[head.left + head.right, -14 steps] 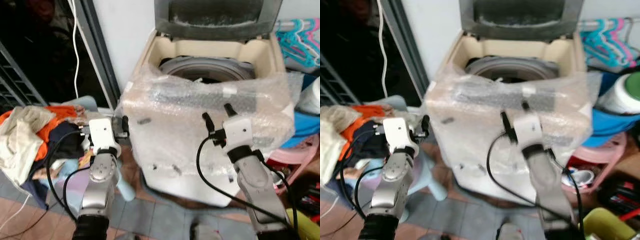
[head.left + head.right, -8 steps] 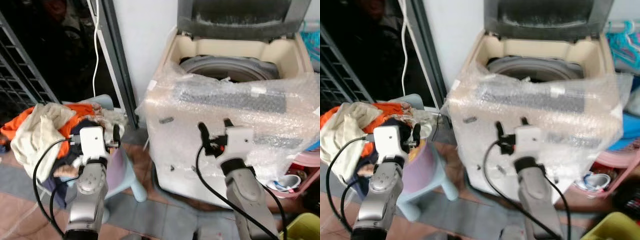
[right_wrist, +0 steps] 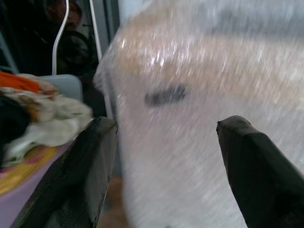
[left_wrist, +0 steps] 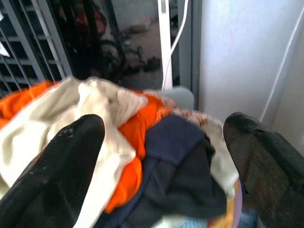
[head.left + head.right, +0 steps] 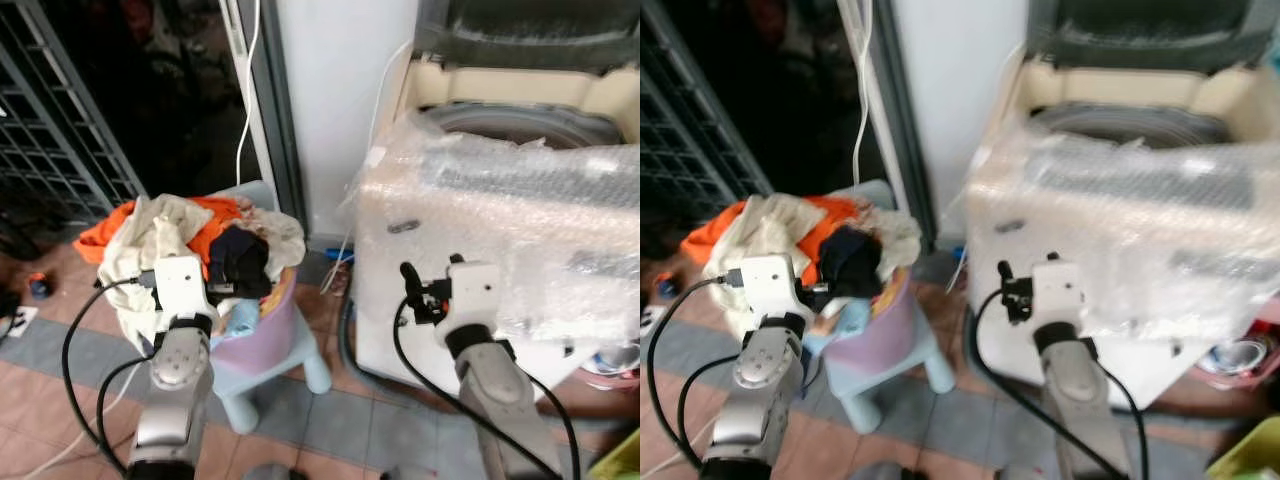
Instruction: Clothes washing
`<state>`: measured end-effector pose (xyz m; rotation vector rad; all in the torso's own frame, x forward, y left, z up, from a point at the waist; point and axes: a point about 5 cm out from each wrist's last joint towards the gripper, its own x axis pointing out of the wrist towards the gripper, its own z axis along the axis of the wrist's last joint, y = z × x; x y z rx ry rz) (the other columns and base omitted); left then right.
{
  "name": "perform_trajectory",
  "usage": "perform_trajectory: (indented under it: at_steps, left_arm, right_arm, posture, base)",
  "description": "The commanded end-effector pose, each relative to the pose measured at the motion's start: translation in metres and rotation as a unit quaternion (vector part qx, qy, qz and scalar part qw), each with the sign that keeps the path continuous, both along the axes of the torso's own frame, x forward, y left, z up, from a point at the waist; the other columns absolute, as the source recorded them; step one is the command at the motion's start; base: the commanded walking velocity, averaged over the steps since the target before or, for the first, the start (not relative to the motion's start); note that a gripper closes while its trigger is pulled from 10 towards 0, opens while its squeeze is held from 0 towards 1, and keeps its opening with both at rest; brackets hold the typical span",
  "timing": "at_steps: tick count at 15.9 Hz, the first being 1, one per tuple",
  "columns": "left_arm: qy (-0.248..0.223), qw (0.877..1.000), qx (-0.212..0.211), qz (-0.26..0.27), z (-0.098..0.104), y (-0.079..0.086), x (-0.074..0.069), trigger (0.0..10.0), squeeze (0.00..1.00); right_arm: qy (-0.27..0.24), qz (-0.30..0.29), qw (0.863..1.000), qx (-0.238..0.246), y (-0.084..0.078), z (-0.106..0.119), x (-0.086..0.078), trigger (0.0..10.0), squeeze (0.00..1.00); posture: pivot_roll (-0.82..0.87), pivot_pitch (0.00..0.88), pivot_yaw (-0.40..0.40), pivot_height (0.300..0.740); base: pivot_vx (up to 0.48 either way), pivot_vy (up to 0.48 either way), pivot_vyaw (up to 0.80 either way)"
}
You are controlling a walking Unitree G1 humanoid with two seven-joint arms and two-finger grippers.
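Note:
A heap of clothes in cream, orange and dark navy lies piled in a lilac tub on a pale blue stool. To its right stands a top-loading washing machine, lid up, its front wrapped in bubble wrap. My left gripper is open and empty, just short of the heap, with the navy garment straight ahead of it. In front of the machine's wrapped face my right gripper is held up, open and holding nothing.
A dark doorway with a metal grille lies behind the heap, and a white cable hangs along the door frame. The floor is tiled. A yellow-green container sits at the lower right corner.
The camera has swung left: the clothes heap now sits closer to the middle and the washing machine has slid to the right edge. Both grippers remain open.

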<state>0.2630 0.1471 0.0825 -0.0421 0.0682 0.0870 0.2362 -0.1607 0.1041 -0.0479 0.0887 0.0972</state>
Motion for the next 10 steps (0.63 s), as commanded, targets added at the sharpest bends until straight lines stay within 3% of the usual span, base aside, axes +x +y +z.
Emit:
perform_trajectory:
  at_steps: [1, 3, 5, 6, 8, 10]
  left_arm:
    - [0.002, 1.000, 0.003, -0.002, -0.002, 0.002, -0.002, 10.0, 0.00]
    - [0.008, 1.000, -0.001, -0.011, -0.008, 0.009, -0.005, 10.0, 0.00]
    - [0.014, 1.000, 0.009, -0.013, -0.012, 0.014, -0.007, 10.0, 0.00]
    - [0.007, 1.000, 0.019, -0.021, -0.012, 0.016, -0.010, 10.0, 0.00]
    - [0.004, 0.999, 0.045, -0.016, -0.014, 0.023, -0.013, 10.0, 0.00]
    - [0.003, 0.999, 0.040, 0.000, -0.014, 0.026, -0.014, 10.0, 0.00]
  right_arm:
    - [0.009, 0.001, 1.000, 0.024, -0.004, -0.005, -0.002, 10.0, 0.00]
    - [0.013, -0.031, 0.997, -0.076, -0.016, -0.015, 0.000, 10.0, 0.00]
    - [0.029, -0.048, 0.998, -0.033, -0.021, -0.025, -0.001, 10.0, 0.00]
    - [0.024, -0.046, 0.996, -0.079, -0.026, -0.027, -0.001, 10.0, 0.00]
    - [0.035, -0.009, 0.997, -0.066, -0.029, -0.027, -0.001, 10.0, 0.00]
    - [0.030, 0.003, 0.997, -0.071, -0.034, -0.025, 0.006, 10.0, 0.00]
  posture:
    - [-0.11, 0.000, 0.131, 0.740]
    - [-0.12, 0.000, 0.136, 0.740]
    - [-0.11, 0.000, 0.126, 0.740]
    - [-0.10, 0.000, 0.110, 0.740]
    - [-0.07, 0.000, 0.068, 0.740]
    - [-0.05, 0.000, -0.005, 0.740]
  base:
    - [0.000, 0.000, 0.00]
    - [0.000, 0.000, 0.00]
    - [0.000, 0.000, 0.00]
    - [0.000, 0.000, 0.00]
    - [0.000, 0.000, 0.00]
    - [0.000, 0.000, 0.00]
